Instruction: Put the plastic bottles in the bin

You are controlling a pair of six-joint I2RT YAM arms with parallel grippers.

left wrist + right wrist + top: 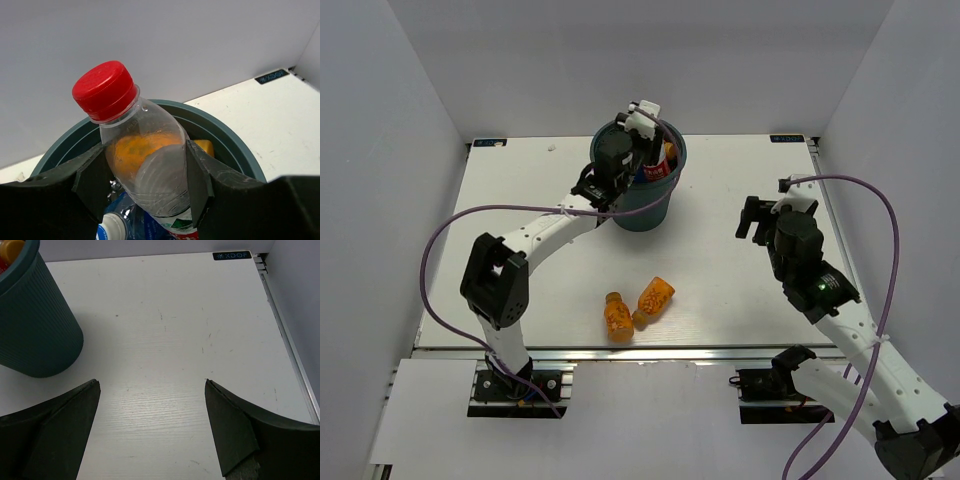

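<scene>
The clear plastic bottle with the red screw cap [142, 155] is sitting squarely between the fingers of the left gripper [147, 172], which are clamping its waist from both sides. Its long axis is running steeply in the left wrist view. The cap is pointing toward eleven o'clock and the base toward five o'clock, down into the mouth of the dark teal ribbed plastic bin [235, 150]. The drop point is lying straight below the fingers, and the base is already dipping inside the rim, so a plain release looks like all that is needed. The bottle is looking see-through (the orange glowing through its wall may be something behind it; I cannot tell). A white-capped bottle [107, 227] is lying beneath it in the bin.

Farther out on the white table [720, 180], a small orange plastic bottle [617, 316] and a second orange bottle [656, 296] are lying side by side and touching, at six o'clock from the bin in the top view. The right gripper [151, 382] is hovering at three o'clock from the bin, fingers spread wide around nothing. It is the free one for the orange pair, which is lying at about eight o'clock from it.
</scene>
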